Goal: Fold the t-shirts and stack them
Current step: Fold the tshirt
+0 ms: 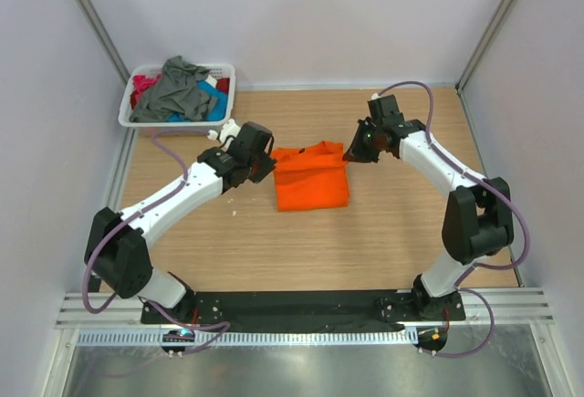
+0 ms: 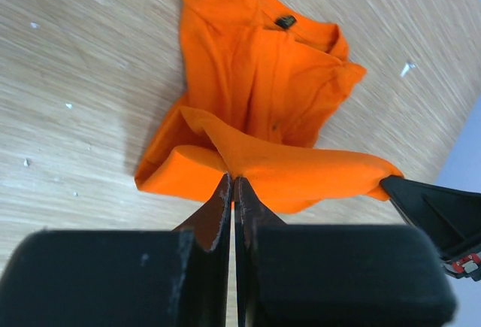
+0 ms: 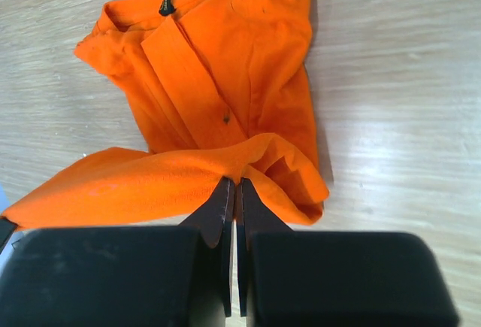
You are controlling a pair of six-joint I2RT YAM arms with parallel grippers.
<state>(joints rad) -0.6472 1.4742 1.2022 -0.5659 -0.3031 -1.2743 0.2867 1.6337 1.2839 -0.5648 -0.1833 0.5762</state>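
Observation:
A bright orange t-shirt (image 1: 311, 178) lies partly folded on the wooden table, collar tag (image 2: 285, 21) showing. My left gripper (image 1: 266, 165) is shut on the shirt's left hem corner (image 2: 233, 163), lifting the cloth. My right gripper (image 1: 350, 152) is shut on the right hem corner (image 3: 240, 168). The edge between the two grips hangs taut above the table (image 3: 128, 184). More t-shirts, dark grey (image 1: 175, 91), teal-blue (image 1: 208, 100) and red-pink (image 1: 143, 85), are heaped in the basket.
A white plastic laundry basket (image 1: 225, 94) stands at the table's back left corner. White walls enclose the table on three sides. Bare wood (image 1: 274, 251) lies between the shirt and the arm bases.

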